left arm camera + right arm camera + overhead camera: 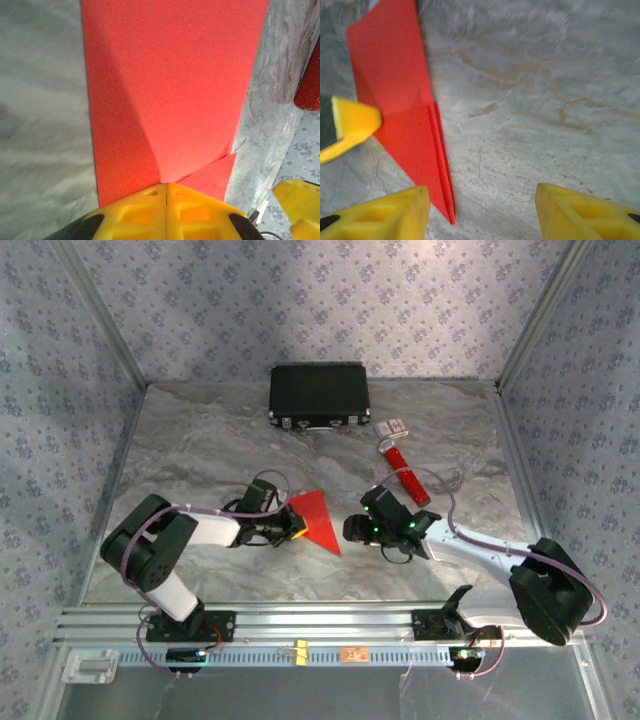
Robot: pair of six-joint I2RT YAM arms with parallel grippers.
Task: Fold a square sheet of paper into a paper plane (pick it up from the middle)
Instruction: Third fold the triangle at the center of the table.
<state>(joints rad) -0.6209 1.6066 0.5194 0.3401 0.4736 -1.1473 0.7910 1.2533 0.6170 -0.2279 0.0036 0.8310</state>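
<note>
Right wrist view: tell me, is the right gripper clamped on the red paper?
No: the fingers of the right gripper stand wide apart, and the red paper lies on the table beside one.

You'll find the creased red triangular sheet of paper (320, 520) lying on the grey marbled surface (200, 440) near its middle, between the two grippers. The left gripper (298, 528) sits at the sheet's left edge with its fingers (135, 210) pressed together on it. The right gripper (352, 530) stands just right of the sheet, apart from it. Behind the sheet, at the far edge, lies the black rectangular hard case (319, 395). The red stick-like tube with a white end (407, 475) lies right of the case and nearer you, behind the right gripper.
</note>
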